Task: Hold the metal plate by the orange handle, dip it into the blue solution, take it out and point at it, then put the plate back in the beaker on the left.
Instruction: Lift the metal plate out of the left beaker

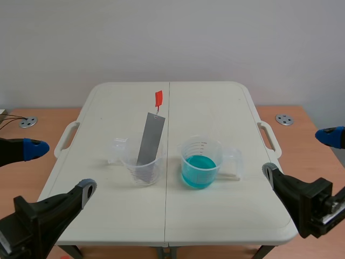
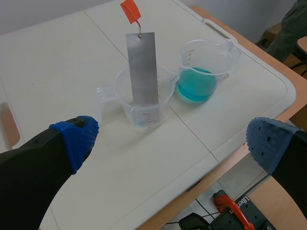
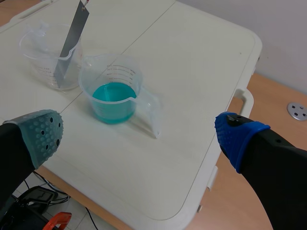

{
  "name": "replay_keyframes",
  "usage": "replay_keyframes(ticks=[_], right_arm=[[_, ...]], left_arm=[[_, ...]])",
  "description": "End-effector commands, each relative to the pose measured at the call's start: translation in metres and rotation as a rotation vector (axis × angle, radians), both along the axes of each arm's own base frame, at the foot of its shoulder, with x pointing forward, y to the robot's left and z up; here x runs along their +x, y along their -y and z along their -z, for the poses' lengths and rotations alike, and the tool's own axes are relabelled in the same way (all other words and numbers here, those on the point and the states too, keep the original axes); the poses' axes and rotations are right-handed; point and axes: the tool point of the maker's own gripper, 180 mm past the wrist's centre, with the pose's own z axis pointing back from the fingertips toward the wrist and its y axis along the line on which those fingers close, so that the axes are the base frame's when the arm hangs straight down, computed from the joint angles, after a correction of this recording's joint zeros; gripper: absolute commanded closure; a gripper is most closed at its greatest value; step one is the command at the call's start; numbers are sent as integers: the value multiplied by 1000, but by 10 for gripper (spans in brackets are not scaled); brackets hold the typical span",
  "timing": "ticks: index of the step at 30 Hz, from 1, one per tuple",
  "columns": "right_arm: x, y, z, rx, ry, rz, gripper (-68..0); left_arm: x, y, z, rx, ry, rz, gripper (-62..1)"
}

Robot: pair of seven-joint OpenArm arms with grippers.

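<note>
Lower left: left hand [image 1: 60, 168]; lower right: right hand [image 1: 299, 154]; both spread wide, gripping nothing; mid-frame on white folding counter [image 1: 215, 108], clear plastic beaker [image 1: 143, 171] holds grey metal plate [image 1: 150, 140], leaning, orange handle [image 1: 158, 99] uppermost; just right, second clear beaker [image 1: 209, 145] with blue solution [image 1: 198, 171].

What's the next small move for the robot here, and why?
Probably move the left hand forward and up toward the orange handle. That hand is open and holds nothing, hanging near the front edge of the table. The metal plate stands untouched in the clear beaker on that arm's side, with its handle sticking up well above the rim.
</note>
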Motion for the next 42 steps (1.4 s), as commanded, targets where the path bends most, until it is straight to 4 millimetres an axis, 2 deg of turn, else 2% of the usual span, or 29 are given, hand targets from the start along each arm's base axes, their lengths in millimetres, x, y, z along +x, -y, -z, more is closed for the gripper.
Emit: replay_keyframes(ticks=[1,41,42], right_arm=[[3,-3,-11,11,35,-7,-663],[4,-3,-14,23,48,-7,-663],[4,-3,-14,24,48,-7,-663]], left_arm=[[2,0,-5,-18,17,-7,-623],[2,0,-5,-14,17,-6,-623],[2,0,-5,-14,17,-6,-592]])
